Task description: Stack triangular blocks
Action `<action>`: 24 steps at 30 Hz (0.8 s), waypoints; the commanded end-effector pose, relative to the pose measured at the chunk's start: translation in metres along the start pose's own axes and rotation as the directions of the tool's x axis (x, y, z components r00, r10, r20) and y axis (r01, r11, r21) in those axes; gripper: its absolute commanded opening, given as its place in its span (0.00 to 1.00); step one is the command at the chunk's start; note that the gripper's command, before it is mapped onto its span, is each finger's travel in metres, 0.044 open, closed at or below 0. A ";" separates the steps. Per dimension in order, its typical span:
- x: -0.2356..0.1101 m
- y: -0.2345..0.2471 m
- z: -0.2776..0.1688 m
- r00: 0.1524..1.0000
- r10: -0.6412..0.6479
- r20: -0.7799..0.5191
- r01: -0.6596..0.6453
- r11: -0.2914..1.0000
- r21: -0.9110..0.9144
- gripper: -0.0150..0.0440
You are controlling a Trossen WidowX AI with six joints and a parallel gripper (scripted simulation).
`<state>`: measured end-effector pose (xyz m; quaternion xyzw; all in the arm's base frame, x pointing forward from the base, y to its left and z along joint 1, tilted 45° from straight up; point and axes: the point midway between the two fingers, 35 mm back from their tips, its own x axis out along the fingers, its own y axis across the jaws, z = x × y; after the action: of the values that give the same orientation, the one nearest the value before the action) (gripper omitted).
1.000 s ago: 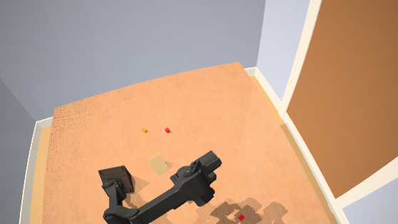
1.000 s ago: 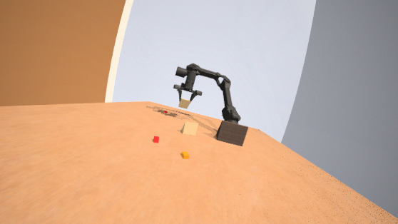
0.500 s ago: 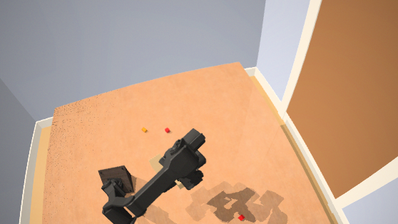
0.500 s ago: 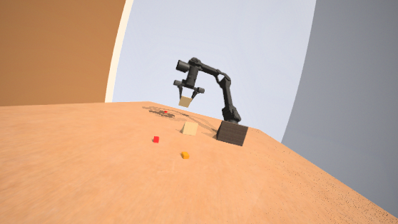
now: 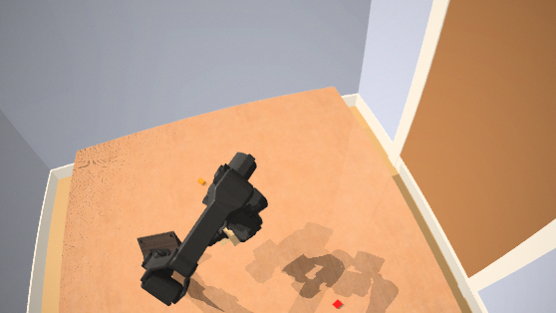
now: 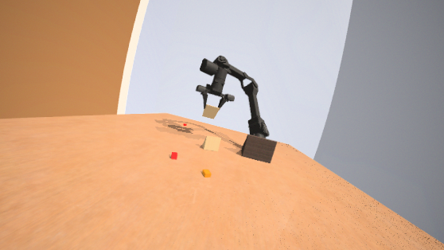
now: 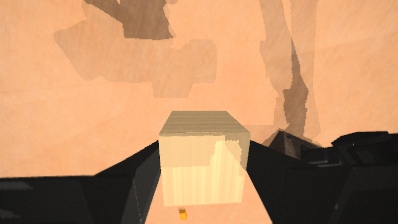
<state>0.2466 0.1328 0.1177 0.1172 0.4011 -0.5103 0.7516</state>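
Observation:
My gripper is shut on a tan triangular block and holds it high in the air. The other tan triangular block rests on the table, below the held one and slightly toward the camera in the exterior view. The two blocks are well apart. In the top view the arm covers both blocks almost wholly.
The arm's dark base block stands right of the lower block. A red cube and an orange cube lie in front. Another small red cube lies farther back.

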 end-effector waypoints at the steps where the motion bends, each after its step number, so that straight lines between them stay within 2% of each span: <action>1: -0.004 -0.006 -0.022 1.000 -0.011 0.012 0.011 1.000 -0.003 0.25; 10: -0.003 -0.010 -0.032 1.000 -0.014 0.020 0.014 1.000 -0.002 0.25; 24: 0.057 -0.015 -0.056 0.999 -0.034 0.005 0.034 0.999 0.008 0.25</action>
<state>0.2188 0.1286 0.0577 0.1127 0.3953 -0.5223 0.7471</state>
